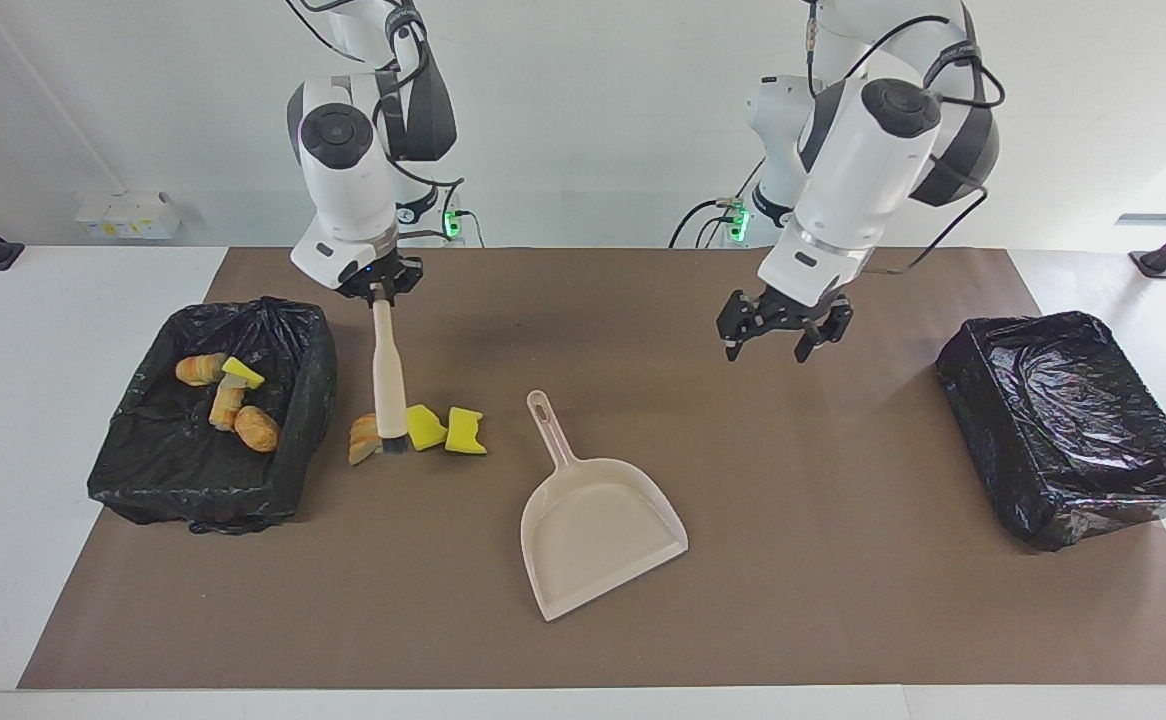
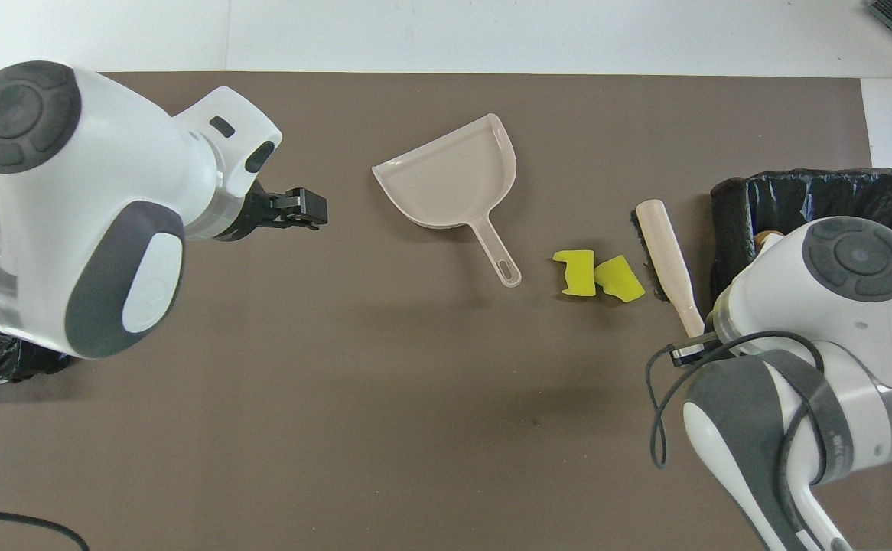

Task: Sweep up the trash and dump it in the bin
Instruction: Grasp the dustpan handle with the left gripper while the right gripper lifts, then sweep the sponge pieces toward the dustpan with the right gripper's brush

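Three pieces of trash lie on the brown mat beside the bin [image 1: 308, 400]: a striped bread lump [image 1: 361, 440] and two yellow sponge chunks [image 1: 427, 428] [image 2: 576, 272]. Several more lie inside that bin. My right gripper [image 1: 380, 287] is shut on the beige brush [image 1: 389, 380] [image 2: 668, 249]. Its bristles are in the air above the mat between the bread lump and the nearest sponge. The brush hides the bread lump in the overhead view. The beige dustpan [image 1: 598, 520] [image 2: 446, 180] lies mid-mat, its handle pointing toward the sponges. My left gripper [image 1: 783, 338] [image 2: 310, 210] hangs open and holds nothing, over bare mat.
A second black-lined bin [image 1: 1073, 500] stands at the left arm's end of the mat with nothing showing in it. The brown mat [image 1: 843, 600] covers most of the white table.
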Controlling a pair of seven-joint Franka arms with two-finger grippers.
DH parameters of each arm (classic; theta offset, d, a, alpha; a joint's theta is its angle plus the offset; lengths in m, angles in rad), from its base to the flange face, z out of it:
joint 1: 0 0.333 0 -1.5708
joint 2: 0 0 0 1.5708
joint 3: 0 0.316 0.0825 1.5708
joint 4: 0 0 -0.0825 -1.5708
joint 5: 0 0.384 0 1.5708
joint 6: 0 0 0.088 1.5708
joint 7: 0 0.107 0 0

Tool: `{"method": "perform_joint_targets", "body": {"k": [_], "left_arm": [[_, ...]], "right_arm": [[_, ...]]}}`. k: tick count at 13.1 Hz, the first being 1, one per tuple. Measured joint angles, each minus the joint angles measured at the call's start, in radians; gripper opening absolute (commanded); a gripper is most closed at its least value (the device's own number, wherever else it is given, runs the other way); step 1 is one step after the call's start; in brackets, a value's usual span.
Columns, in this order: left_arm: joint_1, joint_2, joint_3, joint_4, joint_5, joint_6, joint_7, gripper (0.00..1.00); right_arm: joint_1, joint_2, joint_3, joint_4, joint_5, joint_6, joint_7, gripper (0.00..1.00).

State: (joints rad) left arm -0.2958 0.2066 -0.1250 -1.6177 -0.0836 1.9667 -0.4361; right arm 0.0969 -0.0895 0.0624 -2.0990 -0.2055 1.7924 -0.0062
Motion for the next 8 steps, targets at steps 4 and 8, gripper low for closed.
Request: {"method": "perform_joint_targets", "body": {"k": [4,8], "left_arm": [[-0.120,0.145,-0.001,0.002,-0.006,0.191,-0.253,1.00],[-0.263,0.259,0.000,0.081,0.037,0.241,-0.515,1.00]], "right_arm": [[-0.043,0.101,0.000,-0.015,-0.135,0.095,-0.006,0.00],[-0.036,0.131,0.006,-0.062,-0.140,0.116,0.005,0.00]]}}
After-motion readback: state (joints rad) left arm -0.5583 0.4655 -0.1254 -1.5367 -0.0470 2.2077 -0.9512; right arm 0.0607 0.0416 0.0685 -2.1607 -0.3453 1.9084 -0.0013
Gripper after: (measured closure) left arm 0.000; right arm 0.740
